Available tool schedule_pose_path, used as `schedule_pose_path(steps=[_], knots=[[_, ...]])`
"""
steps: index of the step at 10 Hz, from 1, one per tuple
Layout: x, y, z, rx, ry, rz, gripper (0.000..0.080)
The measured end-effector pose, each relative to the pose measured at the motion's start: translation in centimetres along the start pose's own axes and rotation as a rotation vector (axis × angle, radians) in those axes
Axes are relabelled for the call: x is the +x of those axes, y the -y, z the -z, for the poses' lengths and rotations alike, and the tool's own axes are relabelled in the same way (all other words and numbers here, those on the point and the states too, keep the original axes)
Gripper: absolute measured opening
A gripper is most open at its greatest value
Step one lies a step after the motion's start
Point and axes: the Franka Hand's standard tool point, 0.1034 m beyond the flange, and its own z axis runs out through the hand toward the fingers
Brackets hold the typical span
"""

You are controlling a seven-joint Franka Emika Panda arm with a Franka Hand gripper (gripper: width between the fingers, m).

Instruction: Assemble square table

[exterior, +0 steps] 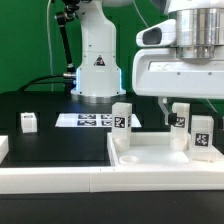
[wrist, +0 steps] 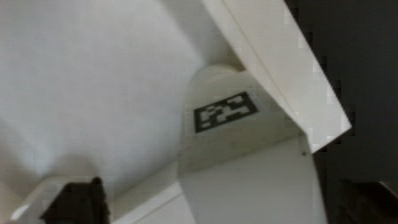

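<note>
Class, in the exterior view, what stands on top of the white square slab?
Three white legs stand upright on the slab. Their undersides are covered, so whether they are fastened cannot be told.

The arm (exterior: pixel 97 40) is white and rounded, with a black tag (exterior: pixel 98 62). Above the dark fingers (wrist: pixel 75 202) sits a blocky white housing (exterior: pixel 180 72).

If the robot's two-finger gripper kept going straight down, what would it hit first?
Probably the short white blocky leg standing on the white square slab, right below the gripper; depth is hard to judge.
</note>
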Motion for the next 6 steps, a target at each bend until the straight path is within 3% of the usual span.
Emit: schedule_pose_path(steps=[6], knots=[[-0.27,1.19,0.03,0.022,-0.032,0.124,0.0649]])
